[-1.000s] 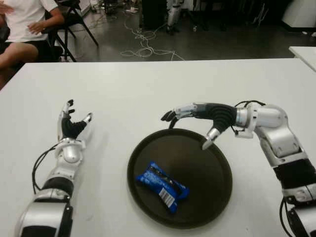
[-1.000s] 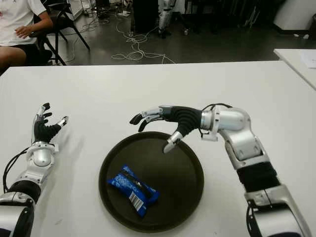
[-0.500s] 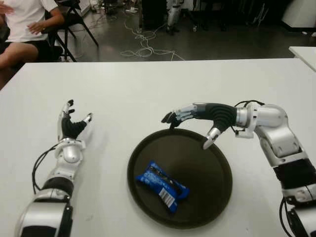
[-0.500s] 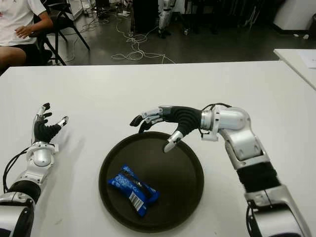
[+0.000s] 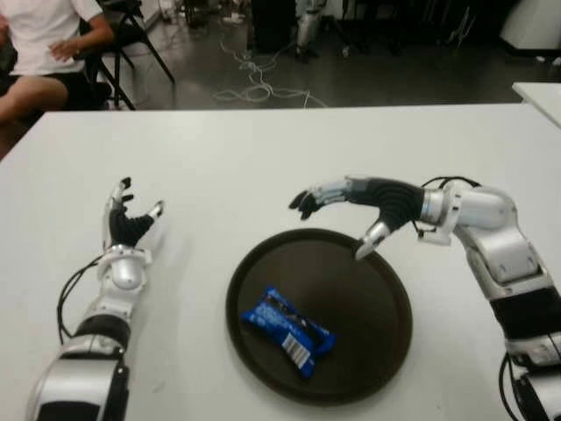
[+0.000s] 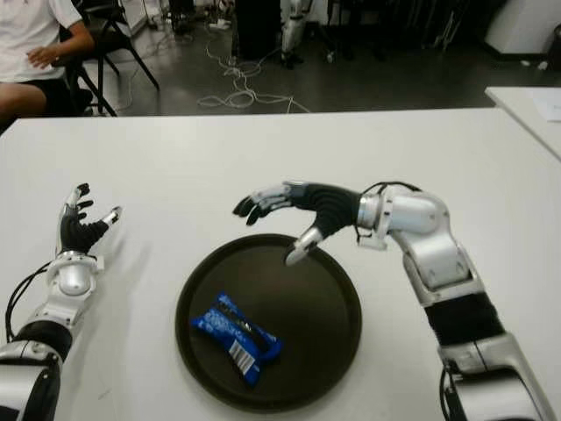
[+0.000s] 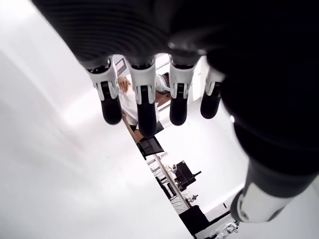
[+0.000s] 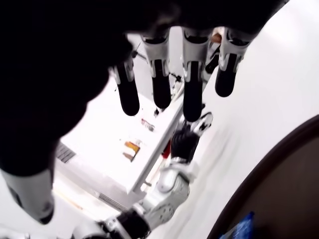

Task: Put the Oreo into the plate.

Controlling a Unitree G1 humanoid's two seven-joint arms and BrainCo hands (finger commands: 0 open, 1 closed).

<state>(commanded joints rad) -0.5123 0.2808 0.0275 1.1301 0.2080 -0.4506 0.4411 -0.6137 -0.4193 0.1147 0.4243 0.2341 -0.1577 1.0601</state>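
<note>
Colours I read on the worktop

I see a blue Oreo (image 5: 287,331) pack with a white patch, a dark brown plate (image 5: 377,351), a white worktop (image 5: 263,158), and black-and-silver left hand (image 5: 127,224) and right hand (image 5: 351,206).

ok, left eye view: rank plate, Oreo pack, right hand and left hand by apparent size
1. plate, clearly largest.
2. right hand, open above the plate's far rim.
3/4. Oreo pack, lying in the plate, and the open left hand, left of the plate, look about alike; no ranking there.
</note>
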